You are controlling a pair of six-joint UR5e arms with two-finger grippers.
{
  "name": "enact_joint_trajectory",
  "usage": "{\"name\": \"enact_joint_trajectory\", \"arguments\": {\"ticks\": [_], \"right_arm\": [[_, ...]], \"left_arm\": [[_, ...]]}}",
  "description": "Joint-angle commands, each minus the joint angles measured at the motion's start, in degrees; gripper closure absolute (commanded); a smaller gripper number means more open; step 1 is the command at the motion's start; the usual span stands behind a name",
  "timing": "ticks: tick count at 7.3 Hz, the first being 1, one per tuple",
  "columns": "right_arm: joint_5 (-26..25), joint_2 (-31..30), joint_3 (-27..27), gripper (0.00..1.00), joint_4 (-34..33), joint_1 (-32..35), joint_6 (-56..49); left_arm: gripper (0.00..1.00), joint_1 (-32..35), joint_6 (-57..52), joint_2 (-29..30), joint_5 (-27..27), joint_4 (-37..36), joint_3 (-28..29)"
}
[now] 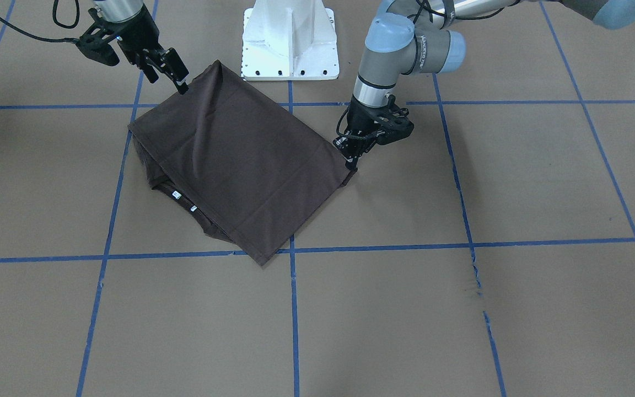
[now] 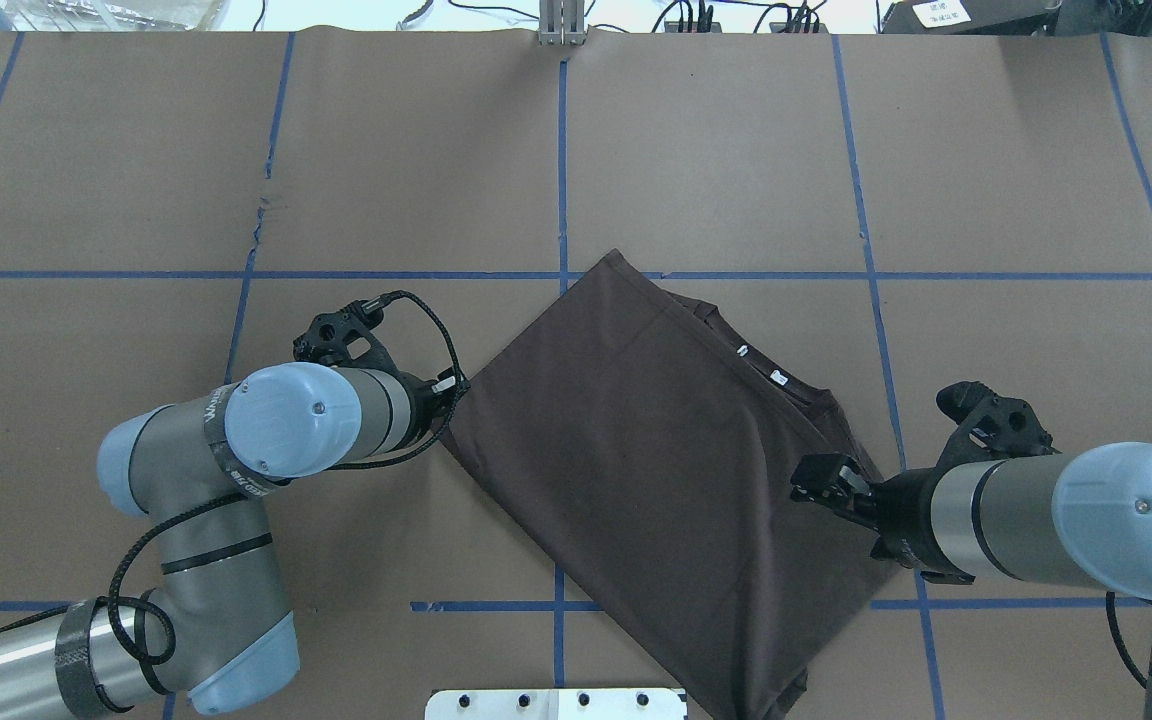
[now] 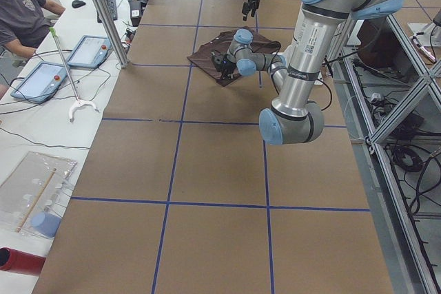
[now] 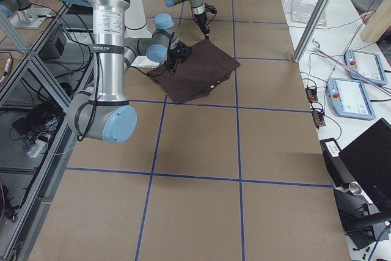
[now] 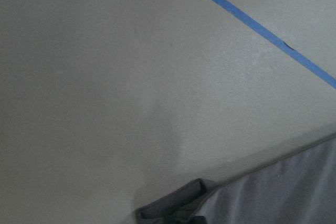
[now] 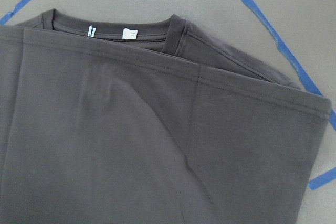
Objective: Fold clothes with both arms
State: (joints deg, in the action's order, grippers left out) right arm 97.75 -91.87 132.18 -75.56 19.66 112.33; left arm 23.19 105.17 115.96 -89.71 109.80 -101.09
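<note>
The dark grey-brown T-shirt (image 1: 240, 160) lies on the table folded into a slanted rectangle, with its collar and white labels (image 2: 758, 365) peeking out at one edge. My left gripper (image 1: 352, 161) points down at the shirt's corner, its fingers together on the fabric there. In the left wrist view only that corner (image 5: 294, 187) shows, low on the table. My right gripper (image 1: 170, 77) hovers open at the opposite edge with its fingertips well above the cloth. The right wrist view looks down on the folded shirt (image 6: 131, 145).
The white bolted pedestal (image 1: 290, 38) stands just behind the shirt. Blue tape lines (image 2: 561, 150) grid the brown table. A person (image 3: 21, 12) sits at a side bench with tablets (image 3: 89, 49) beyond the table's far long edge.
</note>
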Motion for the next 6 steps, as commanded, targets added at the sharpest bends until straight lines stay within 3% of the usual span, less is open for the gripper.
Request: {"name": "enact_joint_trajectory", "arguments": {"ticks": [1,3,4,5,6], "right_arm": [[0.1,0.3,0.1,0.0,0.0,0.6,0.0],[0.2,0.5,0.5,0.0,0.1,1.3,0.0],[0.2,0.7,0.7,0.0,0.1,1.6,0.0],[0.4,0.6,0.9,0.0,0.1,2.0,-0.1],[0.4,0.7,1.0,0.0,0.1,2.0,-0.1]], "left_arm": [[1.0,2.4,-5.2,-0.2,0.1,-0.5,-0.3],[1.0,12.3,-14.0,0.0,-0.6,0.9,1.6],[1.0,18.8,-14.9,0.1,-4.8,11.2,9.7],[1.0,24.6,-14.8,1.7,-13.0,28.7,23.0],[1.0,26.3,-14.8,9.2,-13.7,31.2,33.0]]}}
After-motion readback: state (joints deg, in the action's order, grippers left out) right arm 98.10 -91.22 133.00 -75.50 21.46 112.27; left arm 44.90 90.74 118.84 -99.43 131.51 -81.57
